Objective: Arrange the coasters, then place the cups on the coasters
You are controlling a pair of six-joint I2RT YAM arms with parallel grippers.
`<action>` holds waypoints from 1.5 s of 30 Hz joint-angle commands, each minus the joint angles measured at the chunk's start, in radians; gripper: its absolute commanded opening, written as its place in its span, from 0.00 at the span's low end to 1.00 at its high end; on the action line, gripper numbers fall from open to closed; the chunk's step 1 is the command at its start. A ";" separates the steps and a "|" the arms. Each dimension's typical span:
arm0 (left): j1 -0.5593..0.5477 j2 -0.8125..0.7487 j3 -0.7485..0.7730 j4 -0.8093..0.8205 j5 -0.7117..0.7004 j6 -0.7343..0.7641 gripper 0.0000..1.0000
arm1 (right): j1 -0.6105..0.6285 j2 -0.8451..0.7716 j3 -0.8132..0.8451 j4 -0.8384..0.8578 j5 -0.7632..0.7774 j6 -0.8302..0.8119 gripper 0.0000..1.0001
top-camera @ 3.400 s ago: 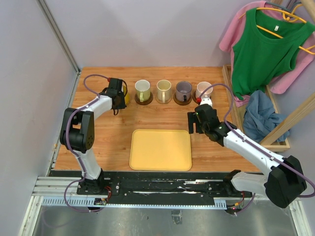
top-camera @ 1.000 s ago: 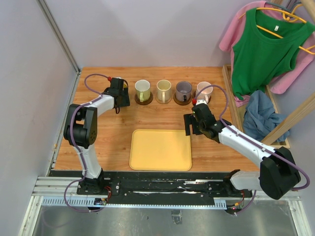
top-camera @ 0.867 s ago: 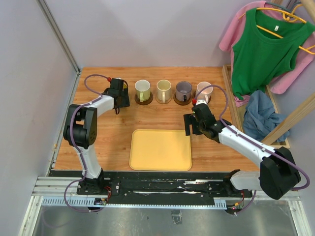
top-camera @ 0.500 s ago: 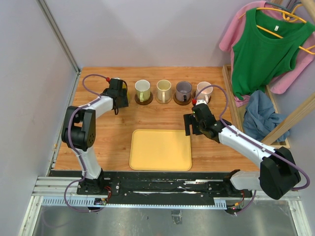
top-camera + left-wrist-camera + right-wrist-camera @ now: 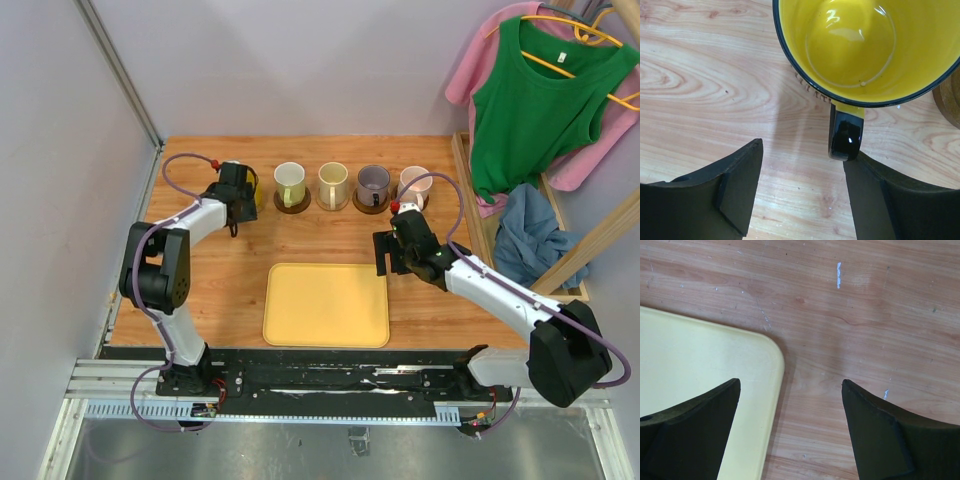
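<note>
Four cups stand in a row at the back, each on a round coaster: pale cream-green cup (image 5: pixel 290 183) on a dark coaster (image 5: pixel 292 206), cream-white (image 5: pixel 333 183), grey-purple (image 5: pixel 373 184) and pale pink (image 5: pixel 413 182). The yellow cup (image 5: pixel 860 45) sits at the row's left end, and no coaster shows under it. My left gripper (image 5: pixel 802 155) is open just in front of it, with the cup's dark handle (image 5: pixel 845 137) at the right fingertip. From above, the left gripper (image 5: pixel 240 195) hides most of that cup. My right gripper (image 5: pixel 790 382) is open and empty over the tray's corner.
A yellow rectangular tray (image 5: pixel 327 304) lies mid-table, with its corner (image 5: pixel 700 355) under my right gripper (image 5: pixel 388 252). A wooden rack (image 5: pixel 580 250) with hanging shirts and a blue cloth borders the right side. A wall panel runs along the left edge.
My left gripper has drawn back slightly toward the near-left, away from the yellow cup. The right arm has moved slightly left and down; the cups have not moved.
</note>
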 commanded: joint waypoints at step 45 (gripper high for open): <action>0.025 -0.575 -0.211 -0.087 -0.065 -0.125 1.00 | -0.367 -0.330 -0.104 -0.036 0.044 0.044 0.95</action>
